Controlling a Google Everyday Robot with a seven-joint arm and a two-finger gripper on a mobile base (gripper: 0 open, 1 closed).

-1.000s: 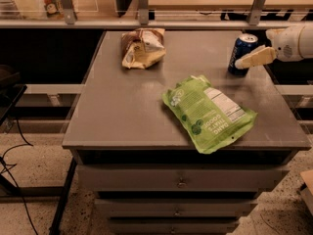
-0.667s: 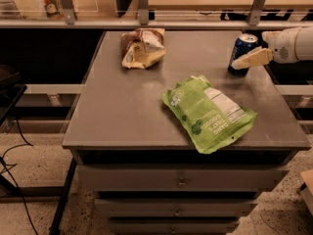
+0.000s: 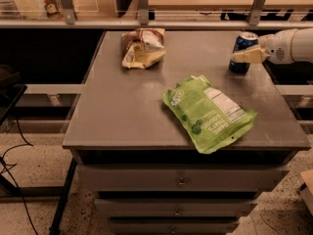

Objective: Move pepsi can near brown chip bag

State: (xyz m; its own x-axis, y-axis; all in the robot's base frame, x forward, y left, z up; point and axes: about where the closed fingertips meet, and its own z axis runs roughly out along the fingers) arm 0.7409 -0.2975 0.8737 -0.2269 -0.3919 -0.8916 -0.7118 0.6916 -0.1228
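Our claw (image 3: 247,57) comes in from the right edge at the far right corner of the grey table (image 3: 122,116), and its cream tip lies across the front of the pepsi can (image 3: 241,45). We cannot tell whether the claw is clamped on the can or merely set around it, since the can hides whatever lies behind it. The white arm (image 3: 292,45) behind the claw is cut off by the right edge.

We see the can standing upright, its silver top showing above the cream tip and its blue base below; the logo is mostly covered. The brown chip bag (image 3: 142,47) lies crumpled at the far edge of the table, left of centre and well apart from the can. Between them and nearer to us, a lime-green bag (image 3: 209,111) lies flat and slanted, its label print too small for us to read. Drawer fronts (image 3: 181,182) show below the tabletop, the lowest cut off by the bottom edge.
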